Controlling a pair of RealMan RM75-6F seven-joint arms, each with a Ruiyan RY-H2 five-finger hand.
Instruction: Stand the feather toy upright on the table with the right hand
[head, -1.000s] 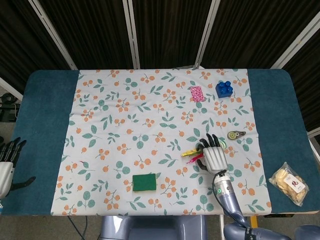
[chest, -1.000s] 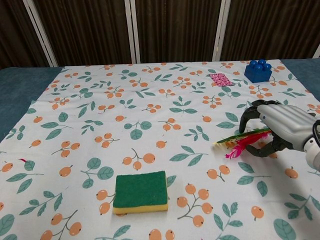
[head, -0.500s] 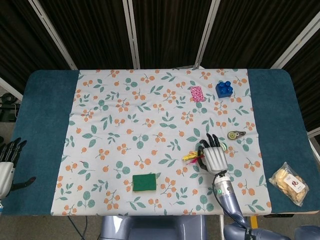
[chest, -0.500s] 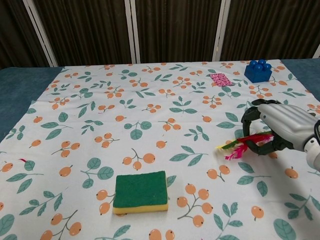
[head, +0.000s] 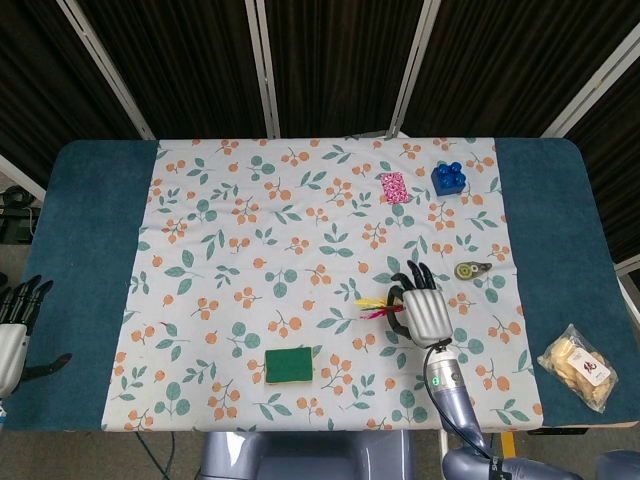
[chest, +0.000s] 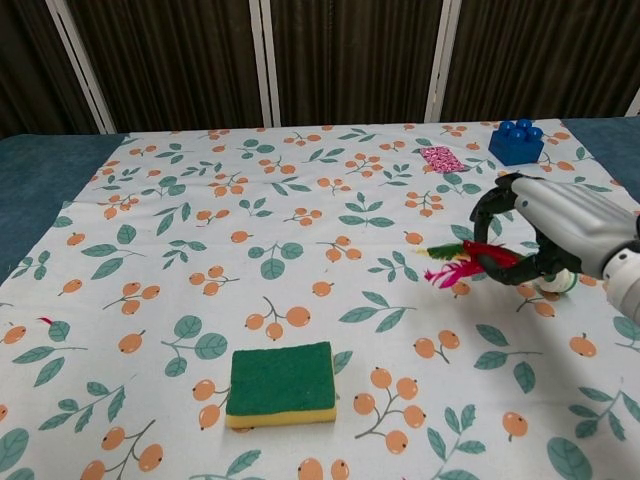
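The feather toy (chest: 462, 264) has red, pink, yellow and green feathers that point left, and it hangs above the patterned cloth. My right hand (chest: 555, 236) grips its base end, with fingers curled around it; the base itself shows beyond the fingers, below the hand. In the head view the feathers (head: 376, 307) stick out to the left of the right hand (head: 424, 311). My left hand (head: 14, 325) hangs off the table's left edge, fingers spread and holding nothing.
A green and yellow sponge (chest: 281, 384) lies near the front. A blue block (chest: 517, 140) and a pink patterned card (chest: 441, 158) sit at the back right. A small round tape (head: 468, 271) and a snack bag (head: 578, 366) lie to the right.
My right hand has lifted the feather toy off the cloth and carried it slightly left and up. The feathers now hang higher above the table.
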